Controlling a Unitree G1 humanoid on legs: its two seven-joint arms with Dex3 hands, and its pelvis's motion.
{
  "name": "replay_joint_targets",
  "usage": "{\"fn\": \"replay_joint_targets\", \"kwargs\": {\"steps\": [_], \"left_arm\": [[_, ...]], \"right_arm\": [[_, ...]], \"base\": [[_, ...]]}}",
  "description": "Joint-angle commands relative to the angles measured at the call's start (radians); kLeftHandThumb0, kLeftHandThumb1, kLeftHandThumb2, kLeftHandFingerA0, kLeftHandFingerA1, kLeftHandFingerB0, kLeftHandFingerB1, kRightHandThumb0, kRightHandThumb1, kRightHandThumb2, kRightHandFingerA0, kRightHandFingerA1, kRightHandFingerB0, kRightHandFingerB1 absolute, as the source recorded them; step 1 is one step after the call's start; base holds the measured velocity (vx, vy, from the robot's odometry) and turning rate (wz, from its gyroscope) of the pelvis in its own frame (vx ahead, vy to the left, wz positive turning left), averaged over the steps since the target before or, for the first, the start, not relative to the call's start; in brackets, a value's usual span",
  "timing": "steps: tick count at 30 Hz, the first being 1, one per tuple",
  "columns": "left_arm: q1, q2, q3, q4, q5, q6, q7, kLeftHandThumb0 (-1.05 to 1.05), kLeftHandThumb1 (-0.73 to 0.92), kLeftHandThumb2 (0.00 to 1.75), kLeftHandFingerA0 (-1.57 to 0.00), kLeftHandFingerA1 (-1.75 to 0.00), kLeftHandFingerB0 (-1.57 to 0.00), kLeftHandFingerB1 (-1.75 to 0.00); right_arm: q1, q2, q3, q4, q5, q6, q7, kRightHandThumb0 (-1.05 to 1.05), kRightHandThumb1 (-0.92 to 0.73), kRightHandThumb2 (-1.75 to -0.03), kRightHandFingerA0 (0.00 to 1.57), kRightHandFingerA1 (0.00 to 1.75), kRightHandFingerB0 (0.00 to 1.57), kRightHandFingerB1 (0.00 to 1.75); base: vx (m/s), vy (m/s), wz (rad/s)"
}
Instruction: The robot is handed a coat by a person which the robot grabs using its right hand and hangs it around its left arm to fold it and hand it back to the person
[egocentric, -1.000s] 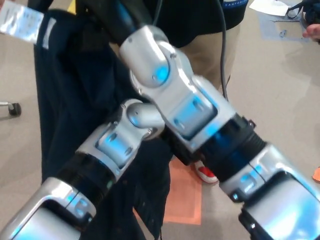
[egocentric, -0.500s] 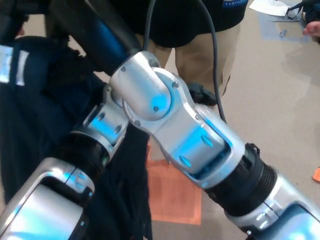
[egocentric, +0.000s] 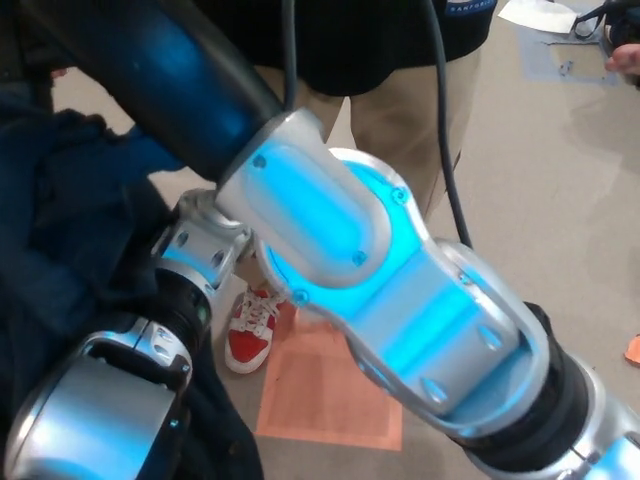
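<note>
Showed, at 9 o'clock, the dark blue coat, bunched over and against the left forearm rising from 7 o'clock. Hid the left hand behind the crossing right arm. Ran from 5 o'clock to 11 o'clock, lit blue, ending in the black right hand above the coat; could not tell whether wide, narrow or holding. Lay at 6 o'clock: red-and-white shoe, orange floor patch. Stood behind at 1 o'clock: a person's tan trousers.
</note>
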Motion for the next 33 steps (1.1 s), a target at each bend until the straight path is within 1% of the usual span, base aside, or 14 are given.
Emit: {"fn": "replay_joint_targets", "kwargs": {"steps": [1,3,11,12,13,17,18,20,25,26,27,28,32,33], "left_arm": [[0.017,0.052,0.108,0.131,-0.033,-0.143,0.121,-0.99,0.74,0.63,-0.36,-0.43,-0.43,-0.43],[0.013,0.063,0.143,0.123,-0.053,-0.132,0.122,-0.87,0.62,0.58,-0.45,-0.38,-0.5,-0.38],[-0.004,0.058,0.207,0.072,-0.066,-0.068,0.131,-0.79,0.62,0.58,-0.43,-0.35,-0.48,-0.36],[0.005,0.13,0.228,0.095,-0.072,-0.136,0.075,-0.84,0.66,0.98,-0.09,-0.43,-0.08,-0.4],[0.003,0.171,0.23,0.104,-0.063,-0.161,0.046,-0.74,0.65,1.0,-0.05,-0.41,-0.04,-0.36],[-0.005,0.197,0.218,0.1,-0.044,-0.158,0.033,-0.75,0.65,1.01,-0.05,-0.41,-0.04,-0.35],[0.004,0.213,0.219,0.102,-0.043,-0.168,0.023,-0.77,0.64,1.01,-0.05,-0.41,-0.04,-0.35],[0.016,0.226,0.22,0.1,-0.042,-0.175,0.014,-0.75,0.65,1.02,-0.04,-0.38,-0.04,-0.33],[0.033,0.249,0.228,0.098,-0.043,-0.172,0.012,-0.73,0.66,1.02,-0.04,-0.39,-0.04,-0.33],[0.033,0.255,0.229,0.102,-0.043,-0.171,0.014,-0.73,0.84,0.67,-0.11,-0.27,-0.09,-0.25],[0.034,0.258,0.23,0.103,-0.042,-0.171,0.013,-0.73,0.84,0.67,-0.11,-0.27,-0.09,-0.25],[0.041,0.266,0.234,0.105,-0.043,-0.173,0.015,-0.75,0.66,1.02,-0.05,-0.4,-0.04,-0.34],[0.048,0.278,0.233,0.108,-0.036,-0.18,0.014,-0.75,0.66,1.02,-0.05,-0.4,-0.04,-0.34],[0.048,0.283,0.237,0.109,-0.037,-0.178,0.015,-0.76,0.85,0.67,-0.12,-0.27,-0.09,-0.25]], "right_arm": [[-0.107,0.347,-0.005,-0.205,0.174,0.212,0.031,-0.43,-0.84,-0.65,0.9,1.75,0.68,1.58],[-0.116,0.346,-0.008,-0.207,0.176,0.221,0.03,-0.43,-0.84,-0.65,0.9,1.75,0.68,1.58],[-0.139,0.342,-0.016,-0.212,0.181,0.247,0.022,-0.43,-0.84,-0.65,0.9,1.75,0.68,1.58],[0.129,0.026,-0.46,-0.488,0.308,0.361,0.108,-0.38,-0.9,-0.67,0.92,1.75,0.64,1.75],[0.258,-0.108,-0.685,-0.589,0.379,0.396,0.137,-0.34,-0.89,-0.66,0.86,1.75,0.61,1.75],[0.299,-0.172,-0.803,-0.511,0.416,0.342,0.151,-0.32,-0.91,-0.66,0.86,1.75,0.62,1.75],[0.322,-0.244,-0.862,-0.439,0.415,0.296,0.181,-0.31,-0.91,-0.65,0.82,1.75,0.61,1.75],[0.333,-0.29,-0.912,-0.383,0.426,0.273,0.194,-0.31,-0.9,-0.64,0.8,1.75,0.61,1.75],[0.32,-0.349,-1.026,-0.279,0.471,0.249,0.183,-0.31,-0.89,-0.64,0.81,1.75,0.62,1.75],[0.312,-0.362,-1.042,-0.267,0.472,0.251,0.18,-0.32,-0.88,-0.64,0.81,1.75,0.62,1.75],[0.307,-0.366,-1.051,-0.265,0.476,0.257,0.176,-0.32,-0.88,-0.64,0.81,1.75,0.62,1.75],[0.294,-0.379,-1.074,-0.245,0.485,0.256,0.171,-0.32,-0.88,-0.64,0.82,1.75,0.62,1.75],[0.274,-0.397,-1.121,-0.231,0.514,0.288,0.16,-0.33,-0.87,-0.65,0.84,1.75,0.63,1.75],[0.283,-0.399,-1.139,-0.234,0.539,0.295,0.168,-0.32,-0.87,-0.64,0.82,1.75,0.64,1.75]], "base": [[0.0,0.0,0.0],[0.0,0.0,0.0],[0.0,0.0,0.0],[0.0,0.0,0.0],[0.0,0.0,0.0],[0.0,0.0,0.0],[0.0,0.0,0.0],[0.0,0.0,0.0],[0.0,0.0,0.0],[0.0,0.0,0.0],[0.0,0.0,0.0],[0.0,0.0,0.0],[0.0,0.0,0.0],[0.0,0.0,0.0]]}}
